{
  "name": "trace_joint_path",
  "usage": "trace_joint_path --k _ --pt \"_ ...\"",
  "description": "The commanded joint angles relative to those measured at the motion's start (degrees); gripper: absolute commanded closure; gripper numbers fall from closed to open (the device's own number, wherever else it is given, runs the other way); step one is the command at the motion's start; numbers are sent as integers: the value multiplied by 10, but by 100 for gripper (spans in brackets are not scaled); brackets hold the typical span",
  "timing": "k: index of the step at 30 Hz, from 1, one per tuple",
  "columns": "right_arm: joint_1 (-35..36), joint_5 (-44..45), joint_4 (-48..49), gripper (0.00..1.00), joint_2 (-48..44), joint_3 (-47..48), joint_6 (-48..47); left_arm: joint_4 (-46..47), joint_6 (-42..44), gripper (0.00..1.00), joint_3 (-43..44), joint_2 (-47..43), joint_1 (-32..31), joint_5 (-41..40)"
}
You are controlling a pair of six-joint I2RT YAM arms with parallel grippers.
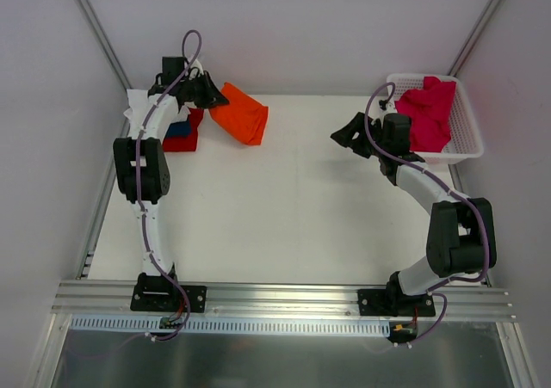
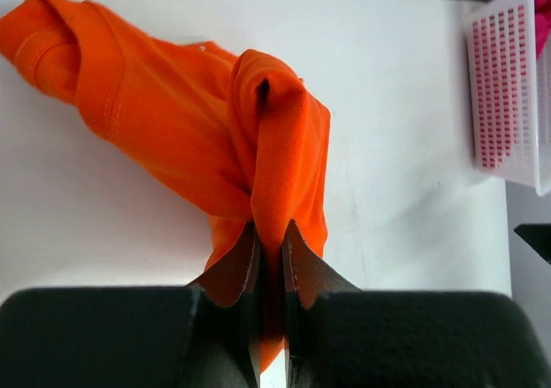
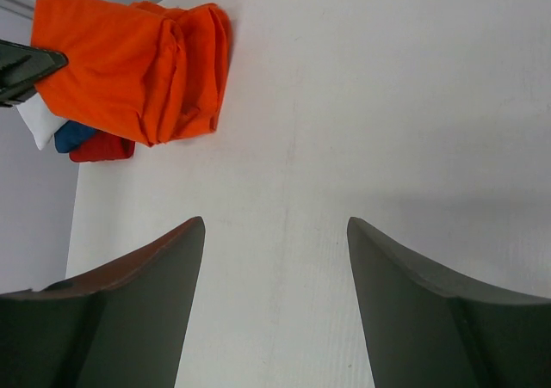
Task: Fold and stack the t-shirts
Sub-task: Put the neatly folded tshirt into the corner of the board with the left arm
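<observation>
The left gripper [image 2: 270, 237] is clamped on a bunched fold of the bright orange t-shirt [image 2: 172, 121], with cloth pinched tight between its two fingers [image 2: 234, 272]. From above, this shirt [image 1: 240, 114] is a folded bundle at the far left of the white table [image 1: 284, 207], one end pinched in the gripper and the rest slanting toward the table's middle. How much of it rests on the surface cannot be told.

Just beside it, in the far left corner, lies a small pile partly hidden under the left arm. It holds a red t-shirt [image 1: 181, 142], a dark blue t-shirt [image 1: 179, 129] on top of it, and a white t-shirt [image 1: 137, 106] at the corner edge.

The right gripper [image 3: 275, 293] hovers over bare table with its fingers [image 3: 146, 276] wide apart, holding nothing and well apart from the orange shirt.

Behind it, at the far right corner, a white lattice basket [image 1: 465, 134] holds a crumpled crimson-pink t-shirt [image 1: 428, 113].
</observation>
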Motion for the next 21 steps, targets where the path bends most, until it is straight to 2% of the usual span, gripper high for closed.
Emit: trace_joint_path --k 1,8,21 --pt "4 -12 29 29 -16 3 8 -17 40 100 68 -50 16 -13" --pt "3 -14 38 29 -14 -1 10 -26 67 100 129 -68 77 -37" --pt "3 -20 47 29 -10 -5 12 -45 87 100 170 -66 186 -10"
